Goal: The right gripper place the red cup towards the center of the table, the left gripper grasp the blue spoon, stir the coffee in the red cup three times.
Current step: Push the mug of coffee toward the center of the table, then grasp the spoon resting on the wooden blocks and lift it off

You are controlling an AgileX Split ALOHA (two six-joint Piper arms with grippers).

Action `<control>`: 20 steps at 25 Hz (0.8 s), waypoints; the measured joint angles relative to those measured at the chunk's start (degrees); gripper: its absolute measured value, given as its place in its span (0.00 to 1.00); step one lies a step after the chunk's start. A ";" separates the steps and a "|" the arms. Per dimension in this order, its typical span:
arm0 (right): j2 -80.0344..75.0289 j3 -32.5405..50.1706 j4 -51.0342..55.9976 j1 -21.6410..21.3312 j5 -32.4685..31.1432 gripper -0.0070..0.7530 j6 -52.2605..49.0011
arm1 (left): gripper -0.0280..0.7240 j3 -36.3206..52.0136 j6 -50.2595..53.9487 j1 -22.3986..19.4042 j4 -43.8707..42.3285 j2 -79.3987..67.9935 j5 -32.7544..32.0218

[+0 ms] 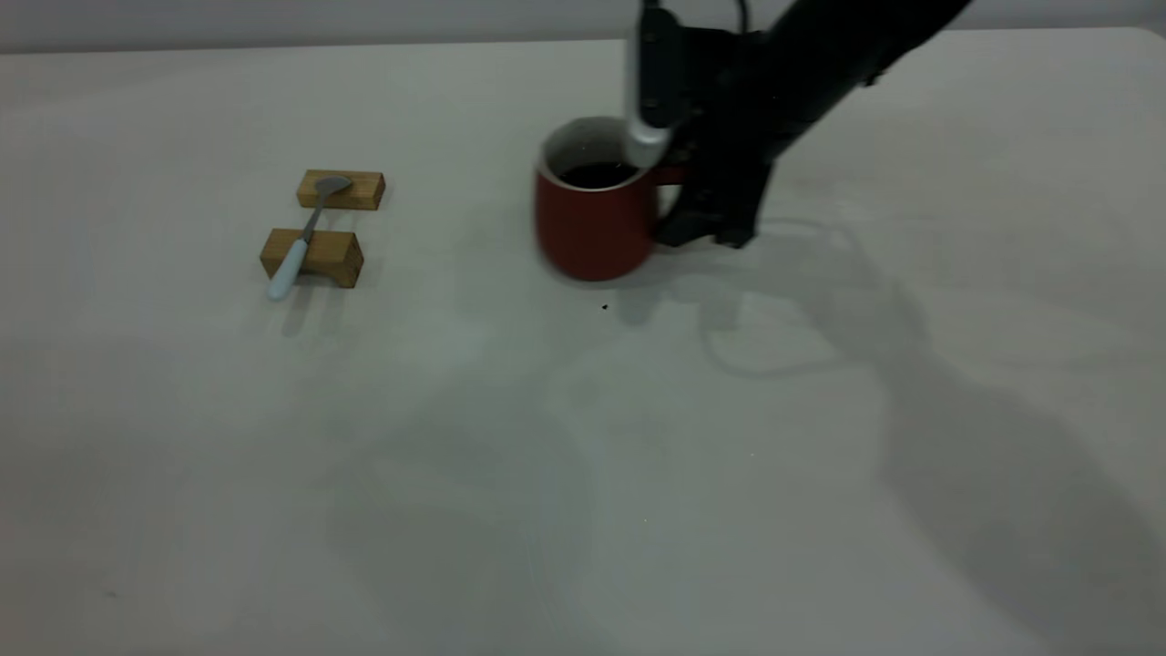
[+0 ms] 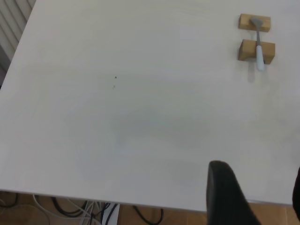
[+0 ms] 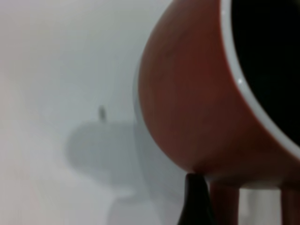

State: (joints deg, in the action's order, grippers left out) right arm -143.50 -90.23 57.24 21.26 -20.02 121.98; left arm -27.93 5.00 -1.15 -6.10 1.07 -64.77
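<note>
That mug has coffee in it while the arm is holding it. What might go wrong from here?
The red cup holds dark coffee well below its rim, but a jerky move by the right gripper at the handle might slop it onto the table. The blue spoon lies perched across two wooden blocks; a clumsy grasp might knock it off.

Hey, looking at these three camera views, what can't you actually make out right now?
- Right gripper fingers: exterior view, its own arm and the red cup hide their hold on the handle.
- Left gripper: left wrist view, cut off by the edge; open or shut unclear.
- Coffee depth: cup wall hides it.
- Blue spoon bowl: too small to tell if clean.
</note>
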 joint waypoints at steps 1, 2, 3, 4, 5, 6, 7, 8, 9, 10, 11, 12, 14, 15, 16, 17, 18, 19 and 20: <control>-0.13 -0.23 0.73 0.73 0.00 0.77 0.00 | 0.60 0.00 0.00 0.00 0.00 0.00 0.00; -0.13 -0.37 1.49 1.22 0.00 0.77 0.00 | 0.60 0.00 0.00 0.00 0.00 0.00 0.00; -0.18 -0.44 1.71 1.42 -0.13 0.77 -0.21 | 0.60 0.00 0.00 0.00 0.00 0.00 0.00; -0.18 -0.49 1.83 1.58 -0.26 0.77 -0.92 | 0.60 0.00 0.00 0.00 0.00 0.00 0.00; -0.12 -0.56 1.82 1.51 -0.54 0.77 -2.59 | 0.60 0.00 0.00 0.00 0.00 0.00 0.00; 0.06 -0.58 1.76 1.13 -0.97 0.77 -4.33 | 0.60 0.00 0.00 0.00 0.00 0.00 0.00; 0.67 -0.58 1.49 0.50 -1.90 0.77 -7.02 | 0.60 0.00 0.00 0.00 0.00 0.00 0.00; 1.56 -0.38 1.11 -0.39 -2.71 0.77 -10.22 | 0.60 0.00 0.00 0.00 0.00 0.00 0.00; 2.68 0.18 0.71 -1.46 -3.26 0.77 -13.21 | 0.60 0.00 0.00 0.00 0.00 0.00 0.00; 4.26 1.00 0.36 -2.45 -4.09 0.77 -16.99 | 0.60 0.00 0.00 0.00 0.00 0.00 0.00; 5.76 1.83 0.18 -3.44 -4.75 0.77 -20.18 | 0.60 0.00 0.00 0.00 0.00 0.00 0.00; 7.71 2.84 0.11 -4.59 -5.61 0.77 -24.09 | 0.60 0.00 0.00 0.00 0.00 0.00 0.00; 11.99 6.02 -0.07 -6.34 -8.29 0.77 -32.69 | 0.60 0.00 -0.11 0.00 0.00 0.00 0.00; 14.20 7.34 -0.19 -6.64 -10.41 0.77 -37.68 | 0.60 0.00 -0.11 0.00 0.00 0.00 0.00; 16.20 8.68 -0.26 -6.71 -12.64 0.77 -42.20 | 0.60 0.00 -0.11 0.00 0.00 0.00 0.00; 18.70 10.55 -0.33 -6.71 -15.83 0.77 -47.77 | 0.60 0.00 -0.11 0.00 0.00 0.00 0.00; 20.96 11.81 -0.85 -6.65 -18.76 0.77 -52.33 | 0.60 0.00 -0.11 0.00 0.00 0.00 0.00; 23.88 13.25 -2.62 -6.46 -22.17 0.77 -58.30 | 0.60 0.00 -0.11 0.00 0.00 0.00 0.00; 27.08 14.65 -5.61 -6.34 -25.33 0.77 -62.56 | 0.60 0.00 -0.11 0.00 0.00 0.00 0.00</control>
State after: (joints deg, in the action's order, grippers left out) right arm -116.42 -75.58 51.63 14.91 -45.35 59.42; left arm -27.93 4.89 -1.15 -6.10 1.07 -64.77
